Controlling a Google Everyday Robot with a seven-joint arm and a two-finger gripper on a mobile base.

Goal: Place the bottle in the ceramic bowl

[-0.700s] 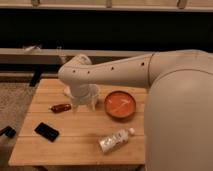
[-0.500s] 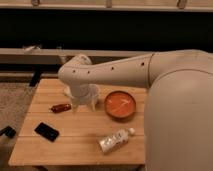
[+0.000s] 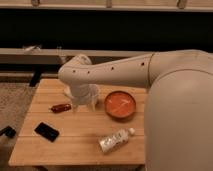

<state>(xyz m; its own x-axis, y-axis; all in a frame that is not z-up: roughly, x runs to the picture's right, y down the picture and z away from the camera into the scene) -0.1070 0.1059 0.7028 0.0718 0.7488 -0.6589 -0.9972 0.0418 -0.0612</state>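
The bottle (image 3: 116,140) is clear crinkly plastic with a white cap and lies on its side near the front edge of the wooden table (image 3: 75,145). The ceramic bowl (image 3: 120,104) is orange-red, shallow and glossy, and sits behind the bottle at the table's right. My white arm reaches in from the right above the bowl and bends down at the table's back middle. My gripper (image 3: 84,103) hangs there high above the tabletop, left of the bowl and well behind the bottle. A translucent white form around it may be the cup.
A small red-brown oblong object (image 3: 60,107) lies left of the gripper. A flat black device (image 3: 46,131) lies at the front left of the table. A dark object (image 3: 7,131) is on the floor to the left. A low shelf runs behind the table.
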